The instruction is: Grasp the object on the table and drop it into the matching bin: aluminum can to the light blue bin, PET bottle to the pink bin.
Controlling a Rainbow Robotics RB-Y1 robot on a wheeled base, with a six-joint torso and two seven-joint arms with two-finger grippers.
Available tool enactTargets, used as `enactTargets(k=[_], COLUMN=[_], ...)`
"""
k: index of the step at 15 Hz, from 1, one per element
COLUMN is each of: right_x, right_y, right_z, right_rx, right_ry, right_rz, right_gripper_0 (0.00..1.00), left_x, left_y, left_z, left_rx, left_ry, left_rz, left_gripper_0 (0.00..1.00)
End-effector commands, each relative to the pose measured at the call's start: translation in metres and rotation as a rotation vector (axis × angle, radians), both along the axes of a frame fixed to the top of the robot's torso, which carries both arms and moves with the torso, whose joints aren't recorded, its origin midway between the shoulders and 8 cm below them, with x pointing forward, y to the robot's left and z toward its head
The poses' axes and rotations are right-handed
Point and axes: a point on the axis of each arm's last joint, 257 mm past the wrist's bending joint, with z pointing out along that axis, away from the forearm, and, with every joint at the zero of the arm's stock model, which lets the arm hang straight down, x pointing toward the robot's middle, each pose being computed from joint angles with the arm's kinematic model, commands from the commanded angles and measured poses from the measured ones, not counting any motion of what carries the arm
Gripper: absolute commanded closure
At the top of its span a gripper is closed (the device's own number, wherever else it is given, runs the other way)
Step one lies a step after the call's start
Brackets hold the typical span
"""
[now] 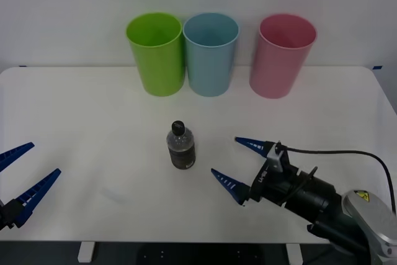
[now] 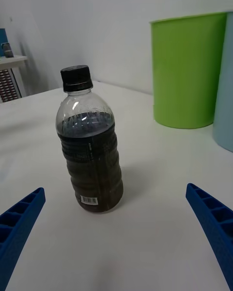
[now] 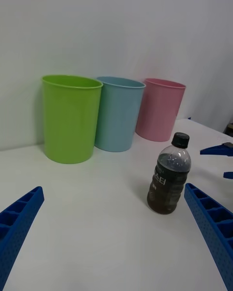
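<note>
Near the middle of the table (image 1: 93,110), a little toward its front edge, the PET bottle (image 1: 182,146) stands upright on its base, its black cap on and dark liquid filling it up to the shoulder. A dark label wraps its ribbed body, and a small barcode shows low on the side facing the right wrist camera.

Along the tabletop's back edge three tall bins stand in a row: a lime green bin (image 1: 156,53) toward the left, the light blue bin (image 1: 211,53) just beside it, their rims almost touching, and the pink bin (image 1: 281,55) to the right with a small gap between it and the blue one. All three stand upright and well apart from the bottle.

Toward the front right part of the tabletop, the right gripper (image 1: 239,164) hovers low, pointing at the bottle from the bottle's right. Its blue ribbed fingers (image 1: 226,183) are spread wide and hold nothing; the bottle stands just beyond their tips, not yet between them. A black cable runs from its wrist toward the right edge.

At the front left corner, the left gripper (image 1: 28,169) sits high over the table, its fingers also spread wide and empty, well apart from the bottle.
</note>
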Motion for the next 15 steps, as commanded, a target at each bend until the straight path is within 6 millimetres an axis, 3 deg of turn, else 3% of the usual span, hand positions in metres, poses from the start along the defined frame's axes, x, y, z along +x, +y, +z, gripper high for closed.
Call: enactTargets(k=[1,9,15], right_x=[0.007,0.017,0.040], right_y=[0.013,0.055,0.081], right_z=[-0.003,-0.005,-0.018], right_rx=[-0.017,-0.045,-0.065], right_ry=[0.004,-0.003,0.016], right_rz=[-0.014,-0.005,0.006], right_gripper_0=[0.00,0.00,0.00], left_x=[0.000,0.000,0.000], left_y=[0.000,0.000,0.000], left_z=[0.000,0.000,0.000], left_rx=[0.000,0.000,0.000], left_ry=[0.000,0.000,0.000], left_rz=[0.000,0.000,0.000], left_gripper_0=[0.00,0.00,0.00])
